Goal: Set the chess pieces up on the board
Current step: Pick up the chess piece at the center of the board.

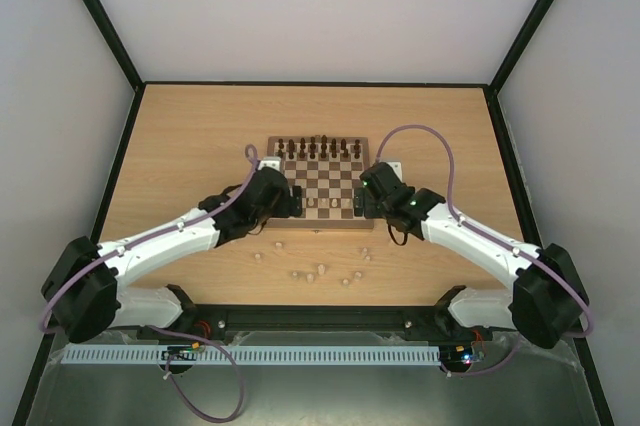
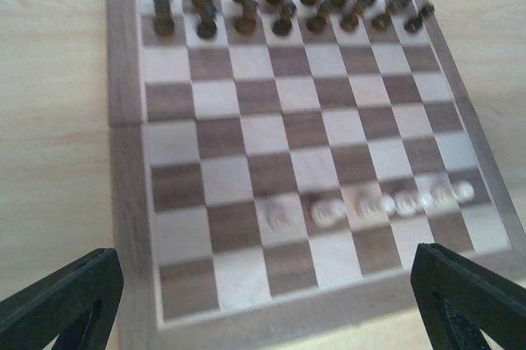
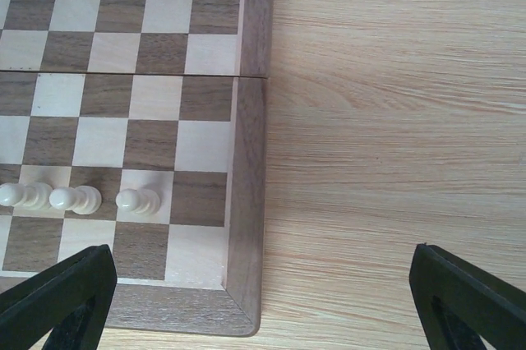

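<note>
From above, the board (image 1: pixel 320 182) is seen on the bench (image 1: pixel 180 146), the left hand (image 1: pixel 291 204) and right hand (image 1: pixel 367 202) poised at its near corners, loose chess pieces (image 1: pixel 322 269) scattered nearer. Left wrist: spread wide, nothing held. Right wrist: likewise wide, empty. Each loose piece should be pinched low and centred. No writing is seen.

Chessboard (image 3: pixel 246 161): 1; dark pieces (image 2: pixel 282 25) on it: 16; pale pawns (image 3: pixel 136 200) on it: about 6, blurred; pale pieces (image 1: pixel 322 269) loose on surface (image 1: pixel 200 146): about 8.
</note>
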You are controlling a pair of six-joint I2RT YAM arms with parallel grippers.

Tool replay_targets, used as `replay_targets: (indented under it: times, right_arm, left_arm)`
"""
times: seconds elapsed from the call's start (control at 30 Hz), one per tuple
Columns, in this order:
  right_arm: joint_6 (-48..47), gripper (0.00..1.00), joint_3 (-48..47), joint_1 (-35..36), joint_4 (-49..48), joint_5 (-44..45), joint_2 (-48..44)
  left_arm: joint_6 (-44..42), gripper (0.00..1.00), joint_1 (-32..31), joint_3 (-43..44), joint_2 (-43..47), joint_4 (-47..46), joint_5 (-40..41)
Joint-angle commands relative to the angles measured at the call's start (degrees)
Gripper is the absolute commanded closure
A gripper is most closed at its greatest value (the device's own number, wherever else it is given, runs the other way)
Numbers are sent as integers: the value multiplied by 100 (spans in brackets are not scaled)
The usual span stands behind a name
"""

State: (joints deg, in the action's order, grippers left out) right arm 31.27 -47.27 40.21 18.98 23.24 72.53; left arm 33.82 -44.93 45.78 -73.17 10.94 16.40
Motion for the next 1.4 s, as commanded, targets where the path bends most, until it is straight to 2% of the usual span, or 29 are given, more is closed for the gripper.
replay_targets:
  times: [0.0, 0.13, 0.3, 0.5, 0.73, 1.17, 1.27, 1.37]
  right_arm:
    - [-19, 1, 246, -95, -137, 8, -323]
    - [-64, 1, 346, -128, -283, -221, -449]
    - [-79, 1, 447, -128, -368, -516, -601]
    - [-94, 1, 593, -127, -452, -854, -857]
    - [-121, 5, 690, -127, -476, -1148, -1048]
    - [-152, 9, 767, -127, -535, -1449, -1188]
    - [-162, 10, 781, -127, -562, -1506, -1206]
    - [-171, 11, 792, -127, -570, -1540, -1198]
  left_arm:
    - [638, 1, -392, -60, 309, 832, 136]
    - [1122, 1, -482, -480, 671, 1033, 211]
    - [1900, 1, -508, -522, 670, 1697, 776]
    - [2545, 1, -331, -616, 375, 1820, 1114]
    - [2687, 1, 320, -990, 182, 1420, 699]
    - [3309, 1, 353, -1700, 652, 1448, 667]
    - [3311, 6, 353, -1732, 696, 1469, 767]
    - [3244, 16, 353, -1722, 683, 1410, 808]
